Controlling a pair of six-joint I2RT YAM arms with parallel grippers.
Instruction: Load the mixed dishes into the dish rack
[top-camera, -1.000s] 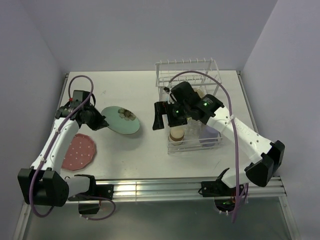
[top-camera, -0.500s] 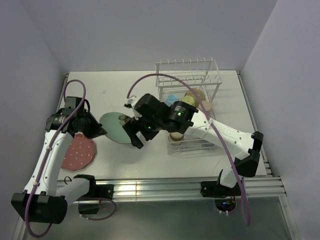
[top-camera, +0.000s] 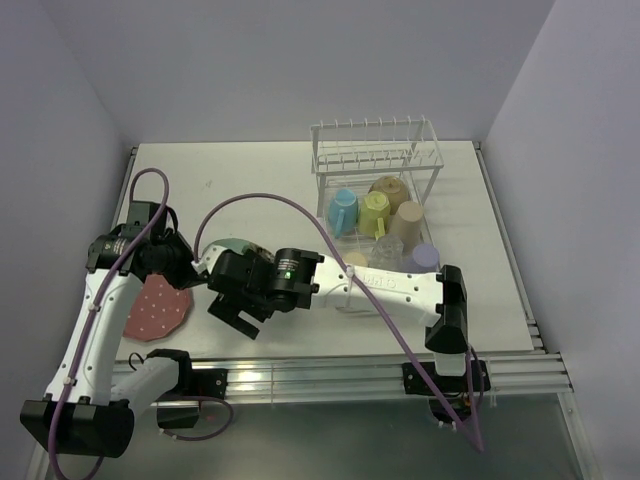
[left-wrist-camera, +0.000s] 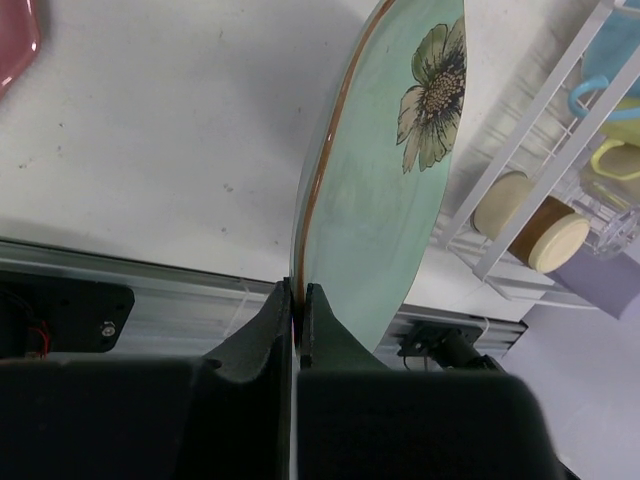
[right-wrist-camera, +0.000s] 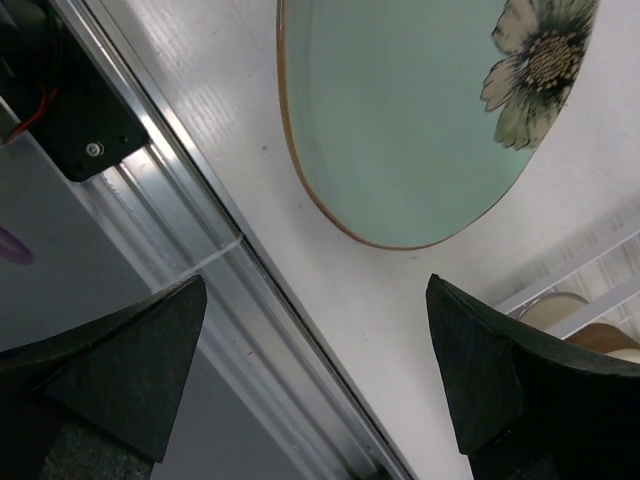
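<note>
My left gripper (left-wrist-camera: 298, 296) is shut on the rim of the mint-green flowered plate (left-wrist-camera: 390, 200), which stands tilted on edge over the table. From above, the left gripper (top-camera: 190, 268) sits at the table's left and the plate (top-camera: 230, 245) is mostly hidden under the right arm. My right gripper (top-camera: 233, 312) hangs open beside the plate (right-wrist-camera: 420, 110), near the front edge, with nothing between its fingers (right-wrist-camera: 170, 340). The pink dotted plate (top-camera: 160, 310) lies flat at the front left. The white wire dish rack (top-camera: 372, 150) holds blue (top-camera: 343, 210), yellow (top-camera: 375, 212), tan (top-camera: 408, 222) and lavender (top-camera: 422, 258) cups.
The metal rail (top-camera: 330, 375) runs along the table's front edge, close under the right gripper. A purple cable (top-camera: 300, 215) arcs from the right arm over the table's middle. Walls close in at the left, back and right.
My right arm has swung from over the rack leftward to the front of the table beside the plate. My left gripper has drawn the mint-green plate slightly toward the front.
</note>
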